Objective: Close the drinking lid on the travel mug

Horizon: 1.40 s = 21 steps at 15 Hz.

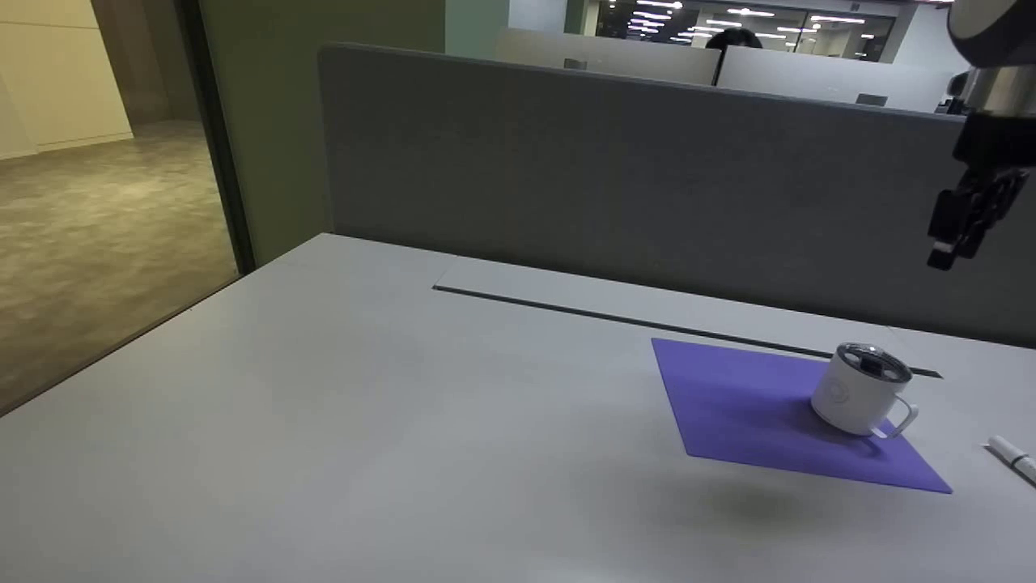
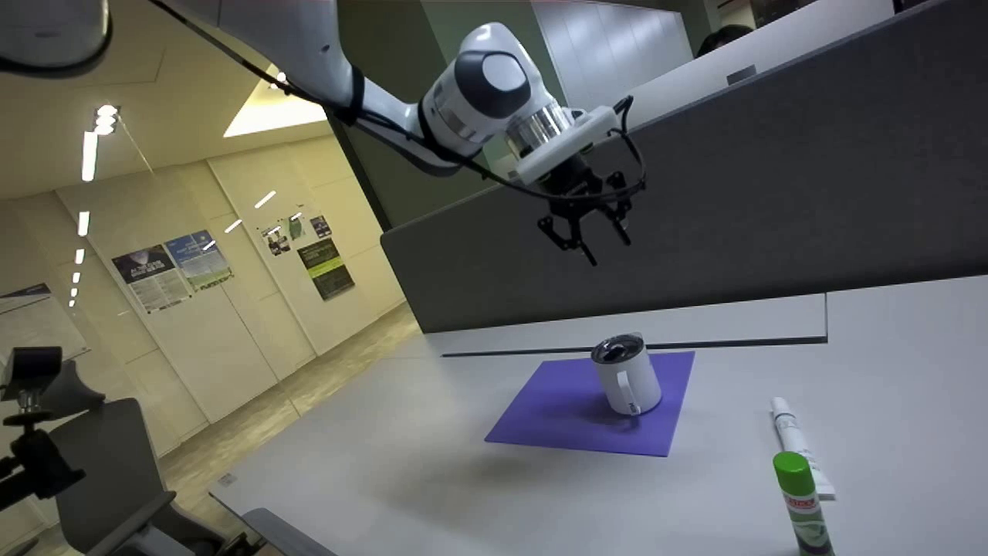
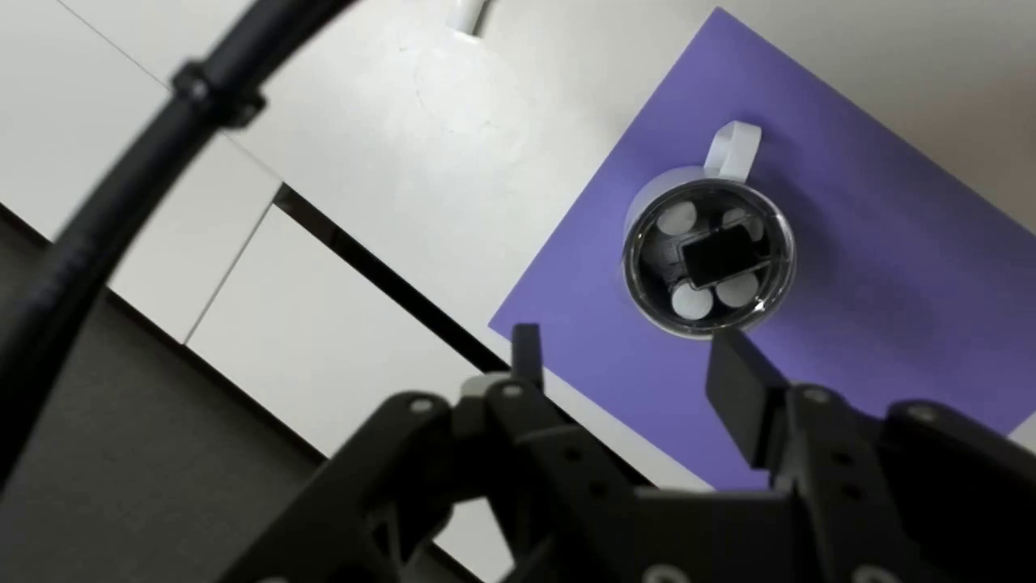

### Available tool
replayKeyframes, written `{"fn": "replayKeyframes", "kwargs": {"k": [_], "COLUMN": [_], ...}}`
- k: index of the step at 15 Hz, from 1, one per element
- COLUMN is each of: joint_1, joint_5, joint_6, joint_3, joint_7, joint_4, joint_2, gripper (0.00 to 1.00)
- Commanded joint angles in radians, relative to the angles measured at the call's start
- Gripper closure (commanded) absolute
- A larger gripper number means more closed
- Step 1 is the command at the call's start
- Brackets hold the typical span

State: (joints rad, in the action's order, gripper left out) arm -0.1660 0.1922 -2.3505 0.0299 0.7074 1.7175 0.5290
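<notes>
- White cylindrical travel mug (image 1: 850,397), squat, upright on a flat purple rectangular mat (image 1: 728,405); right half of the mat in both exterior views.
- Curved white handle (image 2: 624,386) turned to the near side in an exterior view.
- Round, dark see-through drinking lid (image 3: 657,253) seated on the mug's top. Black rectangular tab (image 3: 719,257) across its middle; whether the drinking opening is covered, cannot tell.
- Black two-fingered gripper (image 2: 608,249) in the air, higher than the mug, well apart from it. Fingers (image 3: 745,397) spread wide.
- White desk (image 1: 405,405); dark grey partition (image 1: 631,178) along its far side.
- Slim white tube (image 2: 789,428) lying right of the mat; green-capped cylindrical can (image 2: 804,506) nearer, cut off by the view's lower edge.
</notes>
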Motion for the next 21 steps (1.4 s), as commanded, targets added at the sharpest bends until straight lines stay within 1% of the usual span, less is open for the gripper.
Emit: {"fn": "replayKeyframes", "kwargs": {"k": [1,2,5,6,9,12,13,14,16,21], "joint_1": [-0.003,0.002,0.0,-0.002,-0.002,0.003,0.036,0.001,0.01,0.015], "joint_5": [0.002,0.007,0.001,0.001,0.008,0.013,0.024,0.01,0.016,0.018], "joint_6": [-0.021,-0.03,-0.052,-0.064,-0.092,-0.096,-0.026,-0.07,-0.049,-0.045], "joint_3": [-0.02,-0.018,-0.026,-0.028,-0.023,-0.02,0.016,-0.023,-0.012,-0.007], "joint_7": [0.023,0.01,0.007,0.008,0.002,-0.007,-0.096,-0.015,-0.051,-0.065], "joint_4": [-0.035,-0.028,-0.009,0.0,0.019,0.025,-0.006,0.011,0.01,0.007], "joint_2": [0.06,0.068,0.083,0.086,0.099,0.119,0.133,0.126,0.134,0.135], "gripper": [0.73,0.81,0.99,1.0,1.0,1.0,1.0,1.0,1.0,1.0]}}
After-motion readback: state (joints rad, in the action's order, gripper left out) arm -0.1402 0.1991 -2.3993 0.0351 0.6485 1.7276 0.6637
